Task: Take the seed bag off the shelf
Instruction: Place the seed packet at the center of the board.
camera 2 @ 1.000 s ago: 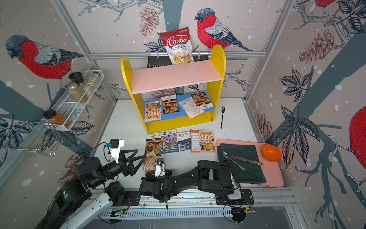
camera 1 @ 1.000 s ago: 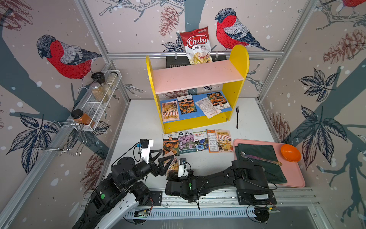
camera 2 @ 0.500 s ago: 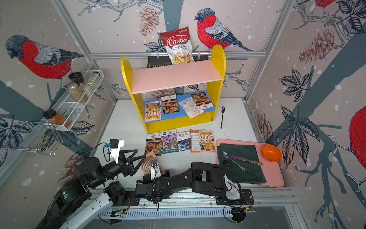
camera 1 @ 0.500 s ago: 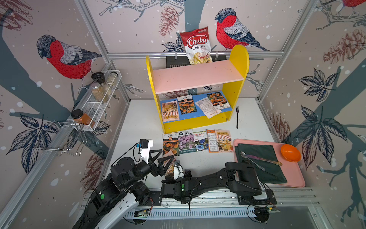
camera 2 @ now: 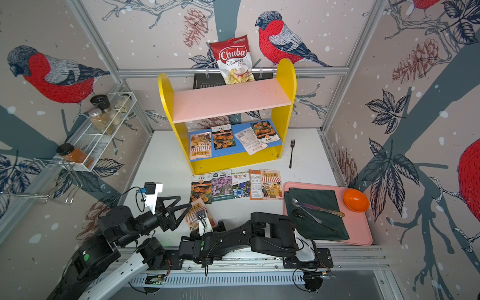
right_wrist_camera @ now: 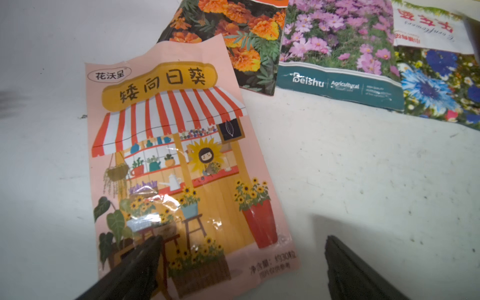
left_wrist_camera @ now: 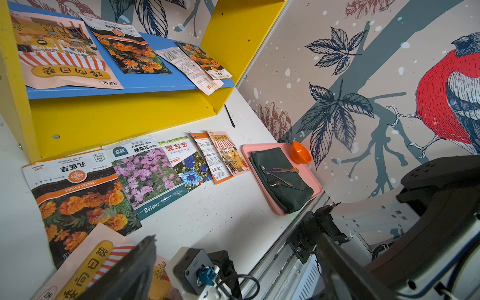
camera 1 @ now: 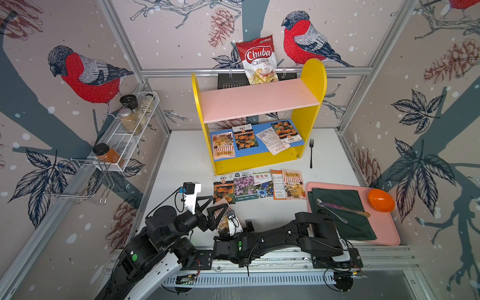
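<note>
Your right gripper (right_wrist_camera: 241, 242) stands with its fingers spread wide and empty. The seed bag (right_wrist_camera: 179, 161) lies flat on the white table (right_wrist_camera: 337, 168) just beyond them, its near corner under one fingertip (right_wrist_camera: 145, 254); you cannot tell whether that tip touches it. It is a glossy pink packet, lightly creased, with a red-striped awning and sunflowers. Its far corner overlaps a marigold packet (right_wrist_camera: 233, 39). Your left gripper (camera 1: 220, 203) hovers over it, fingers also wide, gripping nothing. So the bag looks off the shelf (camera 1: 311, 78) and released; I judge your right gripper is still at work on it. Well beyond the fingers, four packets lie on the blue lower board (camera 1: 248, 152).
</note>
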You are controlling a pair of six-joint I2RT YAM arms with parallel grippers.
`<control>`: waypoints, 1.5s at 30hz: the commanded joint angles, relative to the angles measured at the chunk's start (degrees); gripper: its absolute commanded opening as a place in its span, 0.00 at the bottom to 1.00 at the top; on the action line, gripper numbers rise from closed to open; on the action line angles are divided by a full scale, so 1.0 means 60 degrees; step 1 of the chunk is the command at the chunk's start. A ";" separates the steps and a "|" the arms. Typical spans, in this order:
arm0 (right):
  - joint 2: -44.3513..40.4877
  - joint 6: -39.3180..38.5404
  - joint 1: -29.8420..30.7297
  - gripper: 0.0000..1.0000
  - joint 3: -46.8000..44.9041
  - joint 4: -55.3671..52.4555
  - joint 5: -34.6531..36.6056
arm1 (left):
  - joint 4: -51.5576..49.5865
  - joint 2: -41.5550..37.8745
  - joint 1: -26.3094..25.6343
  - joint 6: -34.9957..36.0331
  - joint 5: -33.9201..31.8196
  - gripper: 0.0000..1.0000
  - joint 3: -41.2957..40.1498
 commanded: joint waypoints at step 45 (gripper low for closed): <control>-0.1978 -0.3140 -0.1373 0.98 -0.2231 0.4490 -0.4487 | 0.0275 0.0064 0.0024 0.0064 -0.0406 0.96 0.0152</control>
